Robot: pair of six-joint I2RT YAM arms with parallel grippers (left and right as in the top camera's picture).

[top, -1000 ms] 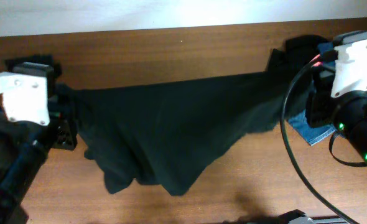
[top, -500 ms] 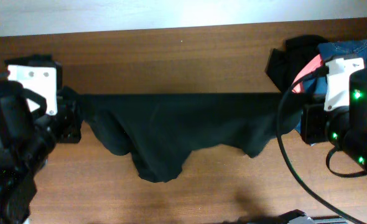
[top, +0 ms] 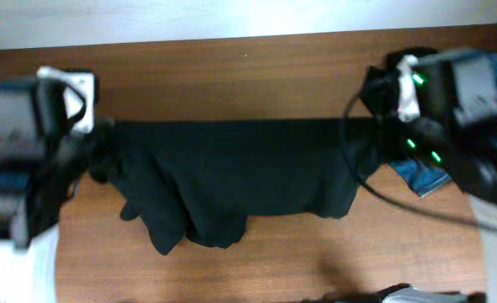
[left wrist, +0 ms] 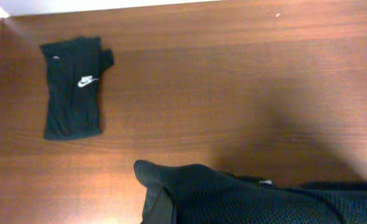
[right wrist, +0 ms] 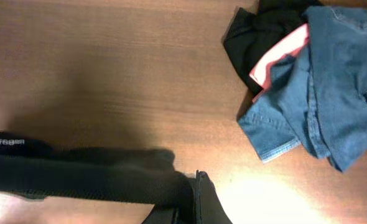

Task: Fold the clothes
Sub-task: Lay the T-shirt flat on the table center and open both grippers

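The left arm (top: 29, 160) reaches in from nine o'clock, its left gripper (top: 104, 145) clamped on the black shirt (top: 232, 177). The right arm (top: 463, 126) sits at three o'clock, its right gripper (top: 373, 135) pinching the opposite edge.

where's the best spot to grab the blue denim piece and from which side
Grip the denim piece at its hem corner, which juts out flat onto the bare table. Come down from above on that open side. Further up in the right wrist view, the denim bunches against the coral-pink piece and a black garment, so a grip there would probably snag them too.
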